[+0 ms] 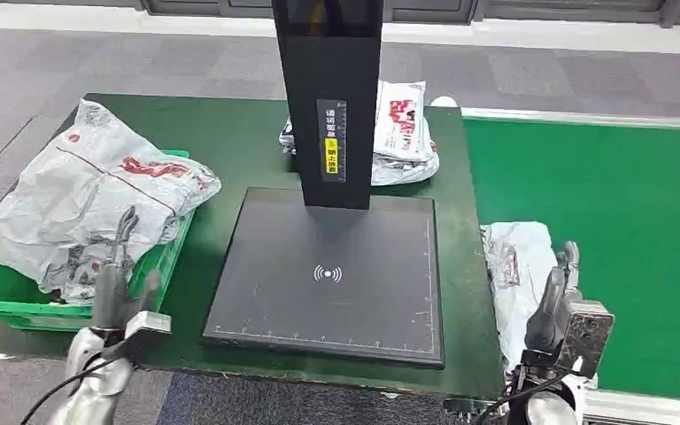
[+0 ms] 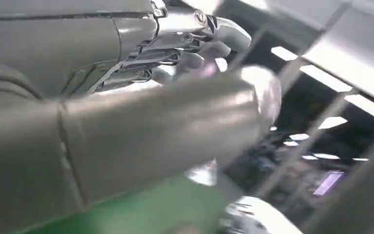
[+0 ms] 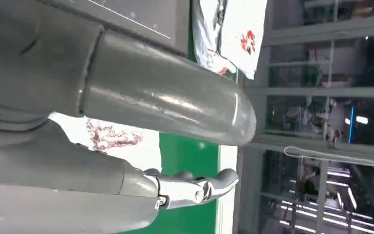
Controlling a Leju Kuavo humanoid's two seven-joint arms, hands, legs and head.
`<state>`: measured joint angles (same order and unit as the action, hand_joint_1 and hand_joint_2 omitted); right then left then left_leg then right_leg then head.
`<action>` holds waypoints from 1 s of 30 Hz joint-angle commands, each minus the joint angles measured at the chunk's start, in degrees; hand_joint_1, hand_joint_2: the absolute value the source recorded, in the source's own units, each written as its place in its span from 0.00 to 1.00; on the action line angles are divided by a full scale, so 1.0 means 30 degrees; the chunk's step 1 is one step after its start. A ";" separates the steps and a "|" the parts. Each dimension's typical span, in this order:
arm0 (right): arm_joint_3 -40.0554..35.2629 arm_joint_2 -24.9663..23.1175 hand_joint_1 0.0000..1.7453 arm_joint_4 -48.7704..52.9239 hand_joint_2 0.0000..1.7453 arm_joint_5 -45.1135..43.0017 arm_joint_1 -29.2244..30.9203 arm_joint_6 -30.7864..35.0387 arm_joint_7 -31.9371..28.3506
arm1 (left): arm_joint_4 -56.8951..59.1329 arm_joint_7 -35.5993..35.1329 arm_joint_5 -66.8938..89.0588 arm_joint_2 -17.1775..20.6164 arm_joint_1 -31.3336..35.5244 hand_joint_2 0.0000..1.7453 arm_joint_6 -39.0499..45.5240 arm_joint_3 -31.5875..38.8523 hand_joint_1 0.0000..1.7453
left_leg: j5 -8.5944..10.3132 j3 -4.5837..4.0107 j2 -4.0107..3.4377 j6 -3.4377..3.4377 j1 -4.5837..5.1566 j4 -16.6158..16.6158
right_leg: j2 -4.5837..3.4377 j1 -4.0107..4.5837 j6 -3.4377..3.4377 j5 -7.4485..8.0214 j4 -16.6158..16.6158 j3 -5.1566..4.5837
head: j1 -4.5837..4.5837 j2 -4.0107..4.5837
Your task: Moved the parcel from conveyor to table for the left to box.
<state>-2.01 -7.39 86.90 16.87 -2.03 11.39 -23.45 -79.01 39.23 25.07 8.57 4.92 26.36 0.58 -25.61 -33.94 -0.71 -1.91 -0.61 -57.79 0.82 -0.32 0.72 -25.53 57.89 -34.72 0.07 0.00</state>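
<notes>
A white and grey plastic parcel (image 1: pixel 515 266) lies at the left edge of the green conveyor (image 1: pixel 620 221), beside the table. My right hand (image 1: pixel 556 297) stands just to the right of it, fingers up and apart, holding nothing. In the right wrist view the same parcel (image 3: pixel 112 136) shows between the thumb and the darker fingers of that hand (image 3: pixel 165 97). My left hand (image 1: pixel 119 283) is raised at the table's front left, fingers spread and empty, next to the green box (image 1: pixel 0 297). The left wrist view has this hand (image 2: pixel 175 97) close up.
Large grey parcels (image 1: pixel 88 195) fill the green box. A black scanner plate (image 1: pixel 328 274) with an upright post (image 1: pixel 329 97) takes the middle of the green table (image 1: pixel 230 142). Another parcel (image 1: pixel 403 133) lies behind the post.
</notes>
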 commanded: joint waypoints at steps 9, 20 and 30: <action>0.0229 0.0540 0.00 -0.3405 0.00 -0.0467 0.2278 0.0201 -0.0107 | 0.1600 0.0135 -0.0752 -0.2696 0.5628 1.00 0.1411 -0.5318 0.00 | 0.0031 0.0012 0.0074 0.0025 -0.0020 0.0000 | 0.0051 0.0019 -0.0009 0.0029 -0.0029 0.0044 | 0.0007 0.0000; 0.0896 0.1580 0.00 -0.7581 1.00 0.2158 0.3932 0.3411 0.1833 | 0.8316 -0.2621 -0.2736 -0.5341 0.8630 1.00 -0.4397 -0.7746 0.00 | 0.0039 0.0044 0.0089 0.0041 0.0009 0.0009 | 0.0067 -0.0011 -0.0029 0.0038 -0.0037 0.0087 | 0.0007 0.0000; 0.1814 0.1618 0.00 -0.9359 1.00 0.6235 0.4072 0.5285 0.4832 | 1.3635 -0.3209 -0.4867 -0.7028 1.0622 1.00 -0.7578 -0.7812 0.00 | 0.0050 0.0041 0.0089 0.0067 0.0042 0.0007 | 0.0057 -0.0049 -0.0083 0.0074 -0.0044 0.0077 | 0.0007 0.0000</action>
<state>-1.16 -3.87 67.60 34.19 7.98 26.58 -10.14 -53.76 29.86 10.97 -8.99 30.51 4.57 -20.09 -25.50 -33.92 -0.73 -1.77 -0.47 -57.85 0.78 -0.49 0.50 -25.29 57.88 -34.69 0.09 0.00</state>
